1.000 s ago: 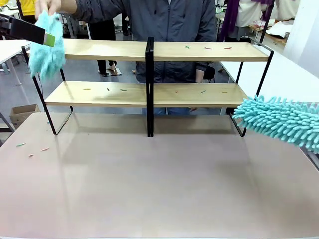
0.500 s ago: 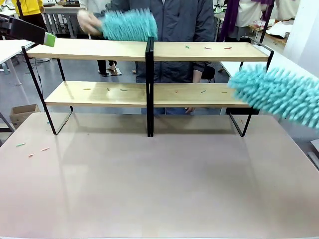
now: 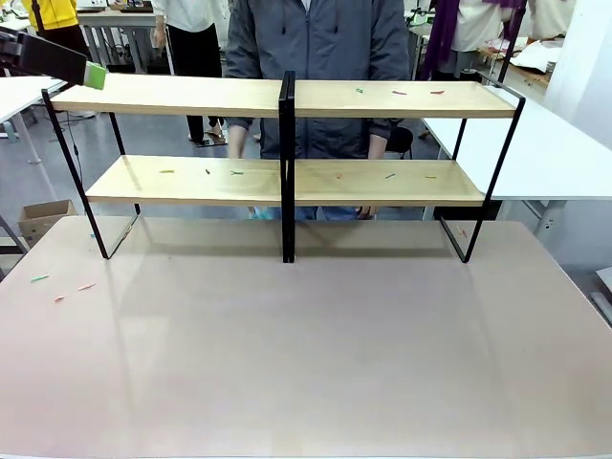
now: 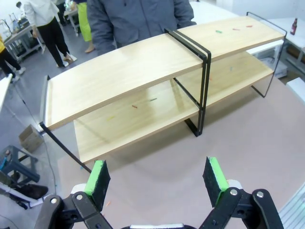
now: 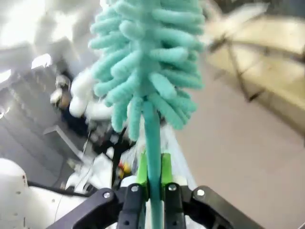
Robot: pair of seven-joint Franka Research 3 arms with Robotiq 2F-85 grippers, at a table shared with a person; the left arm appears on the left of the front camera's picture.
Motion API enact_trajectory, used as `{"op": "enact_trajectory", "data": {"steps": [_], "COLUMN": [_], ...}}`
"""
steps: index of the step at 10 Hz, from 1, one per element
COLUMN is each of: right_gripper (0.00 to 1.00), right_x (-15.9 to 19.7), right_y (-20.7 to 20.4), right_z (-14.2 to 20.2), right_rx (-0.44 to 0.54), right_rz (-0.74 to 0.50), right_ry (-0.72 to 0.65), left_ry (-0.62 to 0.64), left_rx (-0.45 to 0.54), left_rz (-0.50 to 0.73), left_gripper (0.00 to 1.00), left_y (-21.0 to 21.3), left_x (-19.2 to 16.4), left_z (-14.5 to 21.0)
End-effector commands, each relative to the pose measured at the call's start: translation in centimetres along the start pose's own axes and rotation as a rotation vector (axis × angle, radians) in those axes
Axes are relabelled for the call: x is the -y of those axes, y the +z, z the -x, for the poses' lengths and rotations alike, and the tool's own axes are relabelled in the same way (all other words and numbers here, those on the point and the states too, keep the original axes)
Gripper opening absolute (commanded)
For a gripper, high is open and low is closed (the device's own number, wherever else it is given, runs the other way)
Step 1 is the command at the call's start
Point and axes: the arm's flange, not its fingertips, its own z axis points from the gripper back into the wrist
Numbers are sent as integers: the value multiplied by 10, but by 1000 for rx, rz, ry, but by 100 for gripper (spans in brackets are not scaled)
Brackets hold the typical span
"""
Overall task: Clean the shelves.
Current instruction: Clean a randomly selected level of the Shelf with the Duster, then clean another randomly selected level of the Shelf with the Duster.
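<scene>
The shelves (image 3: 287,100) stand across the far half of the table, two light wooden boards in a thin black frame with a central post. Small coloured scraps (image 3: 399,93) lie on the right of the upper board, and more scraps (image 3: 207,172) lie on the lower one. My left gripper (image 3: 94,75) hovers at the upper board's left end. In its wrist view the left gripper (image 4: 156,175) is open and empty, above the shelves (image 4: 128,71). My right gripper (image 5: 153,174) is shut on the handle of a teal fluffy duster (image 5: 147,62), with the shelves (image 5: 267,47) blurred beyond.
A person in a grey jacket (image 3: 320,57) stands right behind the shelves. A few scraps (image 3: 59,287) lie on the table (image 3: 306,363) at the left. A white table (image 3: 545,153) stands to the right, and a cardboard box (image 3: 43,215) sits on the floor at the left.
The person's teal duster swept from the left end along the upper board and is now lowered behind the shelves. My right arm's duster rose at the right and left the front view.
</scene>
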Motion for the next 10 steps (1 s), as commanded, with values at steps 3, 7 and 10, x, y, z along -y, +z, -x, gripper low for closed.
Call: {"op": "enact_trajectory", "data": {"steps": [3,7,10], "right_gripper": [12,12,12], "right_x": [-2,-2,-2], "right_y": [-22,-22,-22], "right_z": [0,0,0], "right_rx": [-147,-147,-147], "right_rz": [-34,-34,-34], "right_ry": [-25,-25,-25], "left_ry": [4,4,4], "left_rx": [6,6,6], "left_rz": [0,0,0], "left_gripper": [100,100,100], "left_y": [-1,-1,-1], "left_x": [-1,-1,-1], "left_z": [3,3,3]}}
